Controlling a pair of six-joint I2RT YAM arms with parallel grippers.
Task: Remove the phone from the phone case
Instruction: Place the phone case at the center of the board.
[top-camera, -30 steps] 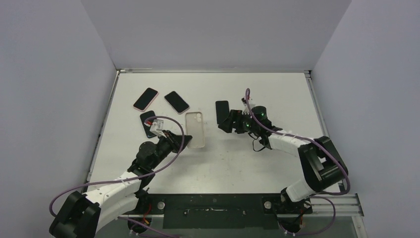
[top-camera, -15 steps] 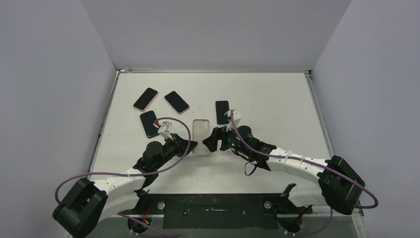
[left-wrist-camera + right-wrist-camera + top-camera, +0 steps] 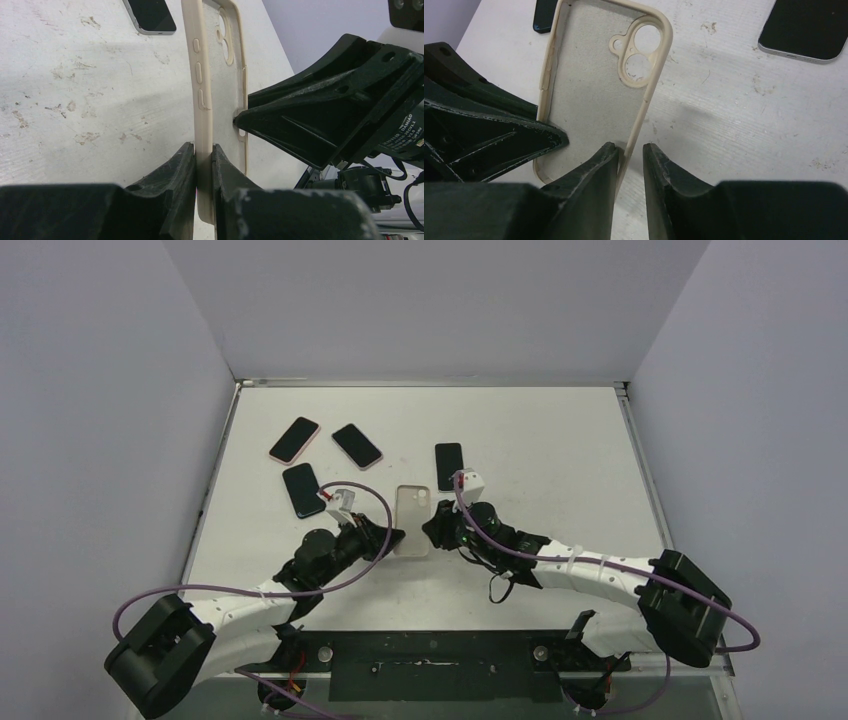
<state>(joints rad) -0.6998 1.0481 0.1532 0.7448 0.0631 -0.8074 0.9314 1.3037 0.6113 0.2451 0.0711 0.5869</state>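
Left pincer clamped shut; right pincer jaws narrowly parted; tips facing, both low

Left wrist view: we lose the lower end of the phone case behind the left gripper; a phone is cropped by the top edge. Right wrist view: a dark phone is likewise cropped.

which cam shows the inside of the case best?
Right wrist: the case turns its open side to the lens, empty, with lining and camera cutouts clear. Left wrist sees it edge-on, side buttons showing, wall pinched in the left jaws. Top external shows it only small, from above.
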